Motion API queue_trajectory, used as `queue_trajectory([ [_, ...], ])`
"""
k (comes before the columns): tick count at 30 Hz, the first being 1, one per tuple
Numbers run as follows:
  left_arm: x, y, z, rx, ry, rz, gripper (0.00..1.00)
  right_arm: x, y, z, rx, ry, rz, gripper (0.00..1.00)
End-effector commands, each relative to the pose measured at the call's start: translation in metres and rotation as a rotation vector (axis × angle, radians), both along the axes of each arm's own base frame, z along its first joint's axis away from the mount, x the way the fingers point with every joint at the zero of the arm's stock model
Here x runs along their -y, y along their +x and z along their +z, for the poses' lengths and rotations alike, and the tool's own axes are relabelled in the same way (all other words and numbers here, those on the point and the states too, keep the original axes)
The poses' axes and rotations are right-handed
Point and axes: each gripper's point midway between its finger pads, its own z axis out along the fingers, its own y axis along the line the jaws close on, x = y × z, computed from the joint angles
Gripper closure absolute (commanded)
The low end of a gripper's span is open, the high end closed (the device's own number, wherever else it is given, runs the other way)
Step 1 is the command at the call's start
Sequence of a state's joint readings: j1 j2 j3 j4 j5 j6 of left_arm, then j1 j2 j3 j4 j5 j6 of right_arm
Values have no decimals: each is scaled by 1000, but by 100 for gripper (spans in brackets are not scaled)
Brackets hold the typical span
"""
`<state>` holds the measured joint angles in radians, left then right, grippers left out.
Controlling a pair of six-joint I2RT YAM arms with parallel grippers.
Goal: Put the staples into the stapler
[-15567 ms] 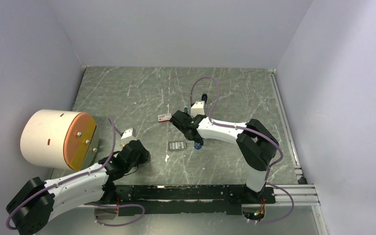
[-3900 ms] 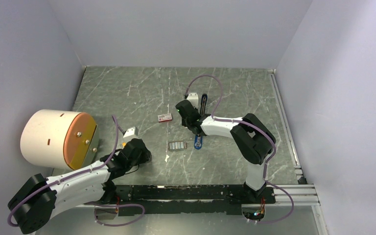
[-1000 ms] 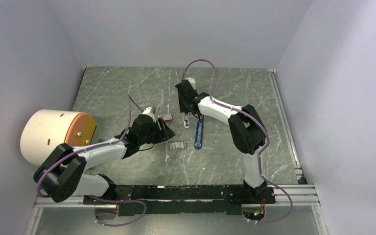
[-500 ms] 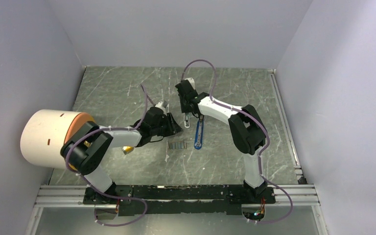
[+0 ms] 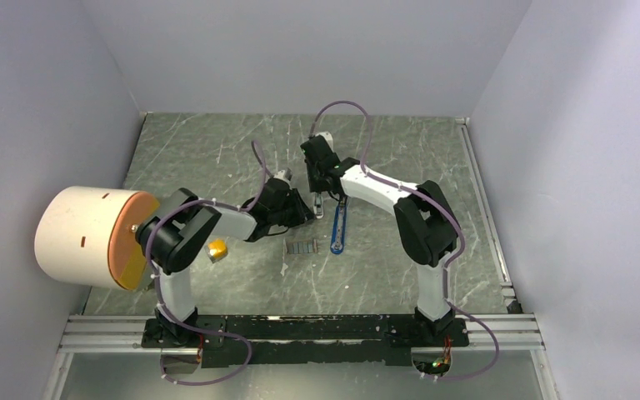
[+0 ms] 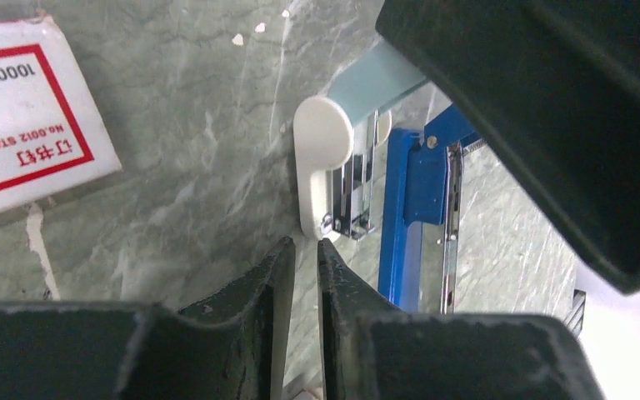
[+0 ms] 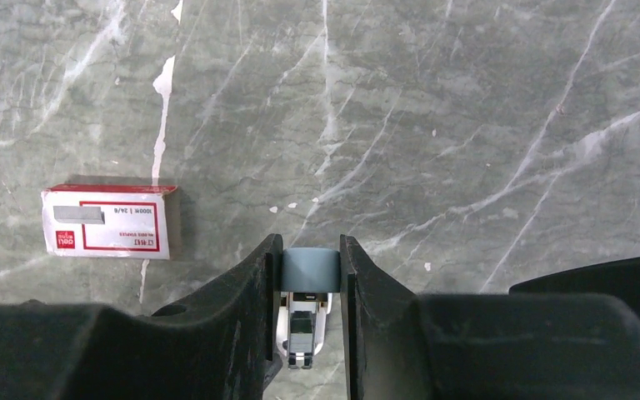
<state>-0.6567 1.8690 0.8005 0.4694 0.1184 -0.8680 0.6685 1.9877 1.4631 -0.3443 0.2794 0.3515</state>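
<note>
The blue stapler [image 5: 337, 228] lies open on the table; it also shows in the left wrist view [image 6: 421, 208]. The grey staples [image 5: 302, 246] lie flat just left of it, untouched. My right gripper [image 5: 320, 198] is shut on the pale blue-grey piece [image 7: 309, 270], whose white and metal part hangs down to the table beside the stapler's far end. My left gripper [image 5: 307, 215] is shut and empty. In its own wrist view, the left gripper [image 6: 300, 250] has its tips just short of that piece's white end [image 6: 323, 150].
A red-and-white staple box [image 7: 110, 221] [image 6: 25, 117] lies left of the right gripper and close to the left gripper. An orange-yellow block [image 5: 216, 249] lies by the left arm. A big white cylinder with an orange face [image 5: 92, 237] stands at the left edge.
My left arm has reached further right across the table, bringing its shut gripper up to the pale piece and covering the box from above. The right gripper has moved across the table too.
</note>
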Motion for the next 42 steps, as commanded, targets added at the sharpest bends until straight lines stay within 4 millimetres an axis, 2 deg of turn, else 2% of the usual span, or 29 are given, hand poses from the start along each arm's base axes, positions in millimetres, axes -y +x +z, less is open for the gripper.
queue_trajectory([
  [1,2,18,3,33,-18,54,78,1,-1,11,16,24,0,76],
  [10,1,18,-17,4,13,50,83,-3,-5,12,9,32,8,77],
  [14,-9,15,-35,-53,78,84,87,0,-15,1,-21,41,-1,76],
  [21,-16,12,-46,-74,119,95,90,-5,-36,-8,-38,45,-2,76],
  [28,-17,11,-51,-85,132,95,90,4,-48,-9,-52,18,-44,77],
  [34,-20,11,-54,-82,148,102,91,13,-59,-18,-97,-20,-75,77],
  [42,-22,10,-42,-56,145,91,91,14,-65,-27,-122,-43,-63,77],
])
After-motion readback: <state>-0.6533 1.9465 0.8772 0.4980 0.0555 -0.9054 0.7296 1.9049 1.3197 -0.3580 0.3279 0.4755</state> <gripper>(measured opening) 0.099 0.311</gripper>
